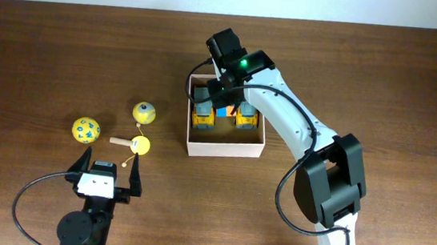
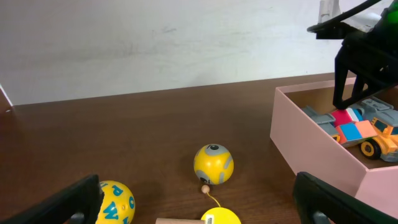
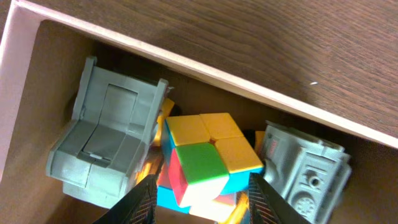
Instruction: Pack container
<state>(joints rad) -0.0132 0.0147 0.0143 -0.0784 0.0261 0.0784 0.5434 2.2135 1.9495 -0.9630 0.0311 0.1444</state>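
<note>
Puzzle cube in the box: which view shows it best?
Right wrist: the puzzle cube fills mid-frame, yellow, green and red faces clear. Overhead: the right arm covers it. Left wrist: only coloured bits, unsure.

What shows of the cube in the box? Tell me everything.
The cube is a two-by-two puzzle, glossy plastic by its look, tilted. The face towards the right wrist camera has three yellow tiles and one green; red and blue show on its side. It sits low in the box between two grey toys, with the right fingers part open astride it.
</note>
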